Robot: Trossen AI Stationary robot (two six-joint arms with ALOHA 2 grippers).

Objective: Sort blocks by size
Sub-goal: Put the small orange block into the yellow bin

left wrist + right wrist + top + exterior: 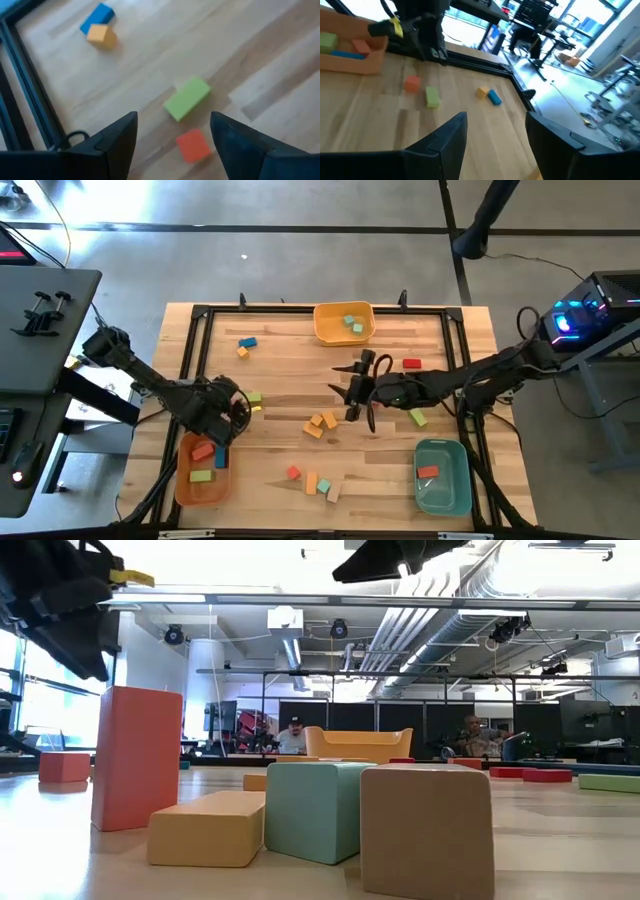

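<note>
Small coloured blocks lie scattered on the wooden table (pixel 300 380). My left gripper (pixel 172 145) stands open above the table's left part, just beyond the orange bin (pixel 203 470), nothing between its fingers. Below it lie a green block (pixel 187 98) and a red-orange block (pixel 193 145); a blue block (pixel 97 19) and an orange one (pixel 101 36) lie farther off. My right gripper (pixel 350 392) hangs open and empty over the table's middle, pointing toward the left edge, above an orange cluster of blocks (pixel 320 423).
A yellow bin (pixel 344 322) with green and teal blocks stands at the far edge, and a teal bin (pixel 443 475) with a red block at the near right. The orange bin holds red, blue and green blocks. Several blocks (pixel 322 485) lie near the front edge. A black frame (pixel 195 330) borders the table.
</note>
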